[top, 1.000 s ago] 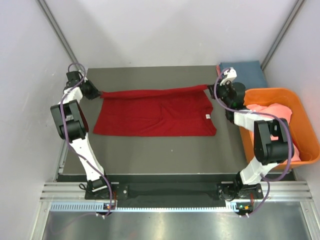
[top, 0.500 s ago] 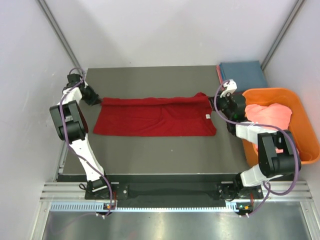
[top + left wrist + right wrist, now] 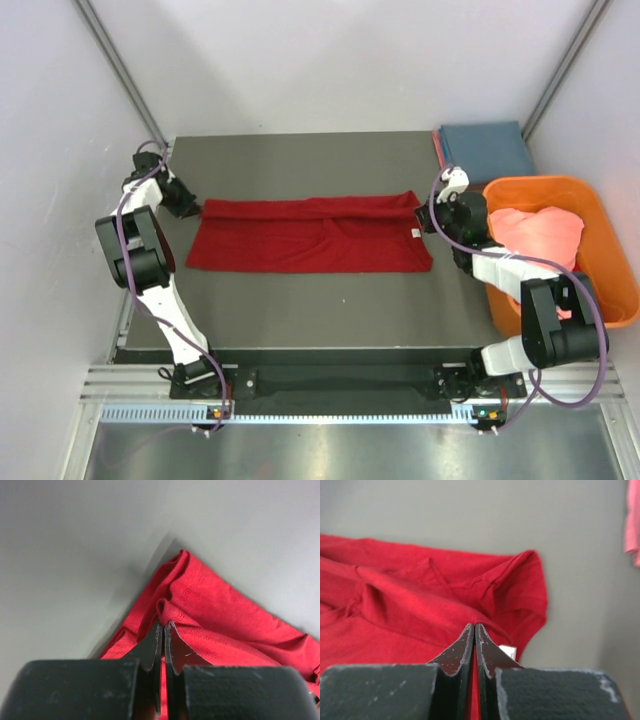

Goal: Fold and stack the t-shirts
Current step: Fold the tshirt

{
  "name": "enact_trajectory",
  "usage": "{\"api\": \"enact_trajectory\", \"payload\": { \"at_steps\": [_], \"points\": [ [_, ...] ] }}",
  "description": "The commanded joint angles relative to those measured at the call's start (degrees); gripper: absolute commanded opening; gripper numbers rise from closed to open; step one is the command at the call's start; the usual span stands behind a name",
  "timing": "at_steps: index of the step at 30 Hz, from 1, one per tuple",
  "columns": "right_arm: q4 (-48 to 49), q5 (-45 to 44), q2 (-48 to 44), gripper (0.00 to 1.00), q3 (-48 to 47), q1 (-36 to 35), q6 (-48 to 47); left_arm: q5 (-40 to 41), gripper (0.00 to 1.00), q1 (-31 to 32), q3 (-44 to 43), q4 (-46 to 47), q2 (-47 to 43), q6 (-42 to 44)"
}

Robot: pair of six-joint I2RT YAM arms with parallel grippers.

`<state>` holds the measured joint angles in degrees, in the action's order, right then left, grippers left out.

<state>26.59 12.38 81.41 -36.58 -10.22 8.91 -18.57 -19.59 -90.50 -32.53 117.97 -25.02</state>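
The deep red t-shirt (image 3: 310, 233) lies across the middle of the dark table, its far edge folded toward me. My left gripper (image 3: 196, 204) is shut on the shirt's far left corner (image 3: 190, 605), low at the table. My right gripper (image 3: 428, 210) is shut on the far right corner (image 3: 470, 590), next to the small white neck label (image 3: 508, 651). A blue t-shirt (image 3: 485, 150) lies folded at the far right corner. A salmon-pink t-shirt (image 3: 540, 232) sits bunched in the orange tub.
The orange plastic tub (image 3: 600, 225) stands on the table's right side, close to my right arm. Pale walls enclose the table (image 3: 330, 305) at the back and both sides.
Both grippers have carried the shirt's far edge toward me and down, laying it over only the far strip of the shirt. The shirt is now a narrower band.
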Motion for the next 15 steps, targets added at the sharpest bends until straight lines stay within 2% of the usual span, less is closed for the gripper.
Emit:
{"api": "enact_trajectory", "payload": {
  "at_steps": [1,7,15],
  "points": [
    [-6.81,1.5,-1.6,0.02,-2.97,-1.64,3.3,1.07,0.01,-0.8,1.64,1.95,-2.93,0.4],
    [-10.67,-4.73,-2.92,0.02,-0.6,-3.4,2.0,0.11,0.0,-1.32,1.99,5.99,-1.7,-0.21],
    [-14.72,-5.96,-3.98,0.01,-0.86,-3.49,2.61,-0.33,0.0,-1.85,3.93,11.35,-3.01,-2.14]
  ]
}}
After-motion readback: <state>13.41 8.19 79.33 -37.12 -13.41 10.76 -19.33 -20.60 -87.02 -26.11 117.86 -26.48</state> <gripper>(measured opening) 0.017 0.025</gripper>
